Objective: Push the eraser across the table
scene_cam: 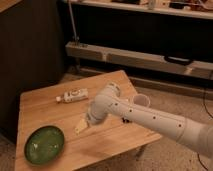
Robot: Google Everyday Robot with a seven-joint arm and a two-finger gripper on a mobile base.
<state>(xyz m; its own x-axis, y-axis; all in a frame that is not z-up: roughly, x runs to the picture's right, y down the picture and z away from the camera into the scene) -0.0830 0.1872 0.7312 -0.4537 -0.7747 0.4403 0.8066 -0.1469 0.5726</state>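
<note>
The light wooden table (55, 112) fills the lower left. My white arm reaches in from the lower right, and my gripper (80, 126) is low over the table's middle, just right of the green plate. A small dark piece (126, 120) shows under the forearm by the white cup; it looks like the eraser, mostly hidden by the arm. The gripper is well to the left of it.
A green plate (44, 144) lies at the table's front left. A white bottle (73, 95) lies on its side towards the back. A white cup (141, 100) stands near the right edge behind the arm. Dark shelving runs along the back.
</note>
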